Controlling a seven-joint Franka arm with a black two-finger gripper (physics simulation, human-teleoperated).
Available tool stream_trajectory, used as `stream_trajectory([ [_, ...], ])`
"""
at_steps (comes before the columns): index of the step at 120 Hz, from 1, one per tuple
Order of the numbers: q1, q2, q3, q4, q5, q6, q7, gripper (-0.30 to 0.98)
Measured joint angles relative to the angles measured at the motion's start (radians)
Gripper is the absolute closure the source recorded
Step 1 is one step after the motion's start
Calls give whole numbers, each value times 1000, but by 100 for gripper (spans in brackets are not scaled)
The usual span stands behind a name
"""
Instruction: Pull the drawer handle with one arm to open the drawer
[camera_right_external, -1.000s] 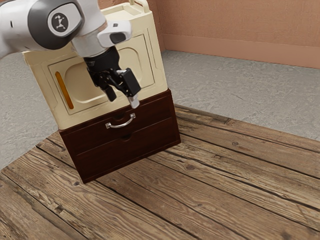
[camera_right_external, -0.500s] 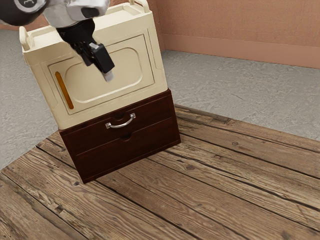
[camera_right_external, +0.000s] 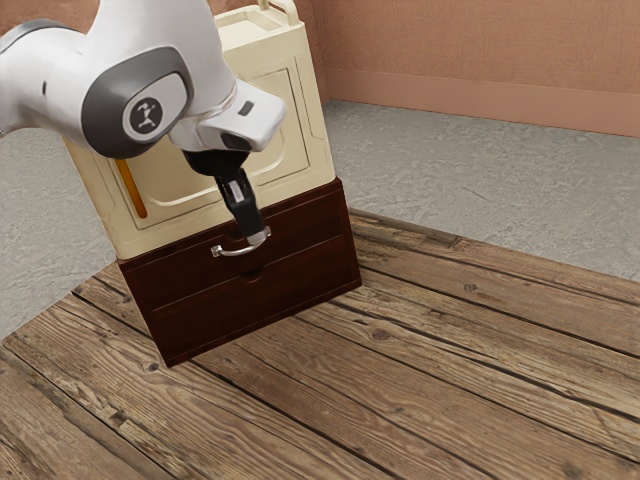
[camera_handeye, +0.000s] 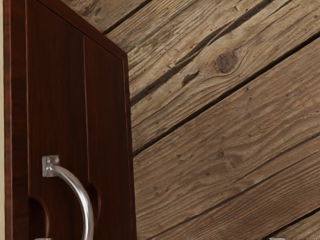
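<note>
Worktop (camera_right_external: 460, 360) fills lower frame. Cream cabinet (camera_right_external: 315, 140), upper left, sits above dark drawer unit (camera_right_external: 240, 310); upper drawer (camera_right_external: 180, 272) looks shut. Pincer (camera_right_external: 257, 238), left of centre, is spread wide, nothing gripped, tips by silver handle (camera_right_external: 227, 251). Step: lining up. Next: straddle handle, clamp, pull outward. Arm emblem (camera_right_external: 145, 112); no readable writing.

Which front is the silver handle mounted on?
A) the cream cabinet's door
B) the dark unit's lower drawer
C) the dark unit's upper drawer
C: the silver handle is fixed to the upper drawer front, above the seam with the lower drawer front.
</note>
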Motion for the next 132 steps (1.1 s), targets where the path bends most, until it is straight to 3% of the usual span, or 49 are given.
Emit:
stream_trajectory([
  [37, 24, 35, 0, -72, 41, 126, 36, 28],
  [132, 32, 97, 28, -115, 113, 188, -52, 47],
])
